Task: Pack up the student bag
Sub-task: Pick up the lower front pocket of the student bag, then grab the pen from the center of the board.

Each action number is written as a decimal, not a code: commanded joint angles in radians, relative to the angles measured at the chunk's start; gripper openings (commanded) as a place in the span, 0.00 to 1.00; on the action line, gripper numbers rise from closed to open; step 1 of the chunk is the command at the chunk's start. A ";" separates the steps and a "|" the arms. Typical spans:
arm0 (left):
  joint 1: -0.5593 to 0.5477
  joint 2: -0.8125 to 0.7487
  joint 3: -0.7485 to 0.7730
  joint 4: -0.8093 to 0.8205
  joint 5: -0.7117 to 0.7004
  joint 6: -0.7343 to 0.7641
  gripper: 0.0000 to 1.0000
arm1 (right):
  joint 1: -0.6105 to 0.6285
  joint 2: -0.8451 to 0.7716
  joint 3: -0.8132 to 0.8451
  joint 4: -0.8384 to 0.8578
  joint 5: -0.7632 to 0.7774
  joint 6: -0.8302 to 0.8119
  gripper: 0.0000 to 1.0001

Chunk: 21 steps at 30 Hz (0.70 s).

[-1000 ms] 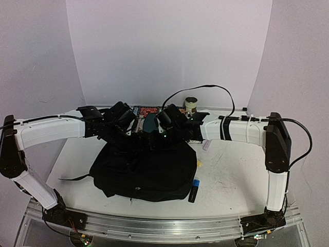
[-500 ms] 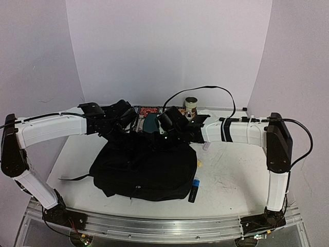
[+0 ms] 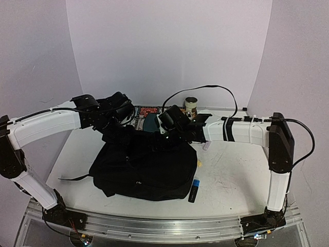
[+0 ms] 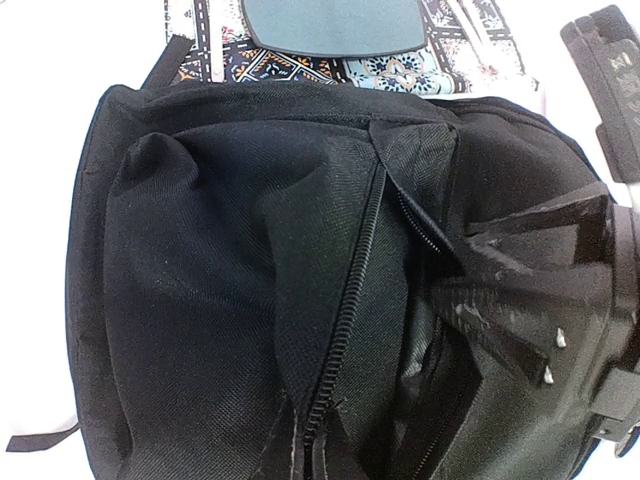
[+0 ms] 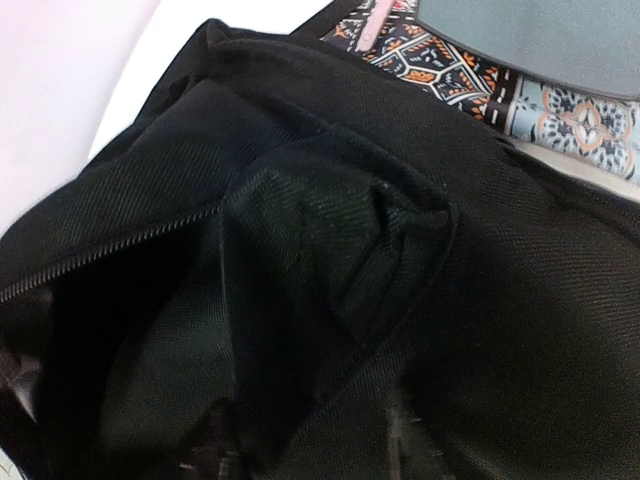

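Note:
The student bag is a big black backpack lying flat mid-table, its zipper open along the far edge. My left gripper reaches down at the bag's far left corner. In the left wrist view it is shut on the fabric edge beside the zipper. My right gripper is at the bag's far right side. In the right wrist view it is open, both fingers resting on a fold of bag fabric. One of its fingers shows at the bag's mouth.
Behind the bag lie a patterned mat and a teal flat item. A small jar stands at the back. A black and blue marker lies by the bag's right corner, near a small yellow piece.
My left gripper has shut on the bag's zipper edge and its arm has drawn up and to the left. The right gripper's fingers have spread wider.

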State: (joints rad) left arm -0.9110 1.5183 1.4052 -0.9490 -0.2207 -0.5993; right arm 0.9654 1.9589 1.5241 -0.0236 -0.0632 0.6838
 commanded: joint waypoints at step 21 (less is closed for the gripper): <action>0.004 -0.046 0.029 0.043 0.013 -0.014 0.00 | -0.407 -0.249 -0.238 -0.221 0.310 -0.134 0.68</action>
State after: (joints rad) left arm -0.9108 1.5101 1.4052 -0.9508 -0.2047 -0.6031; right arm 0.6016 1.6396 1.2853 -0.1940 0.1263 0.5801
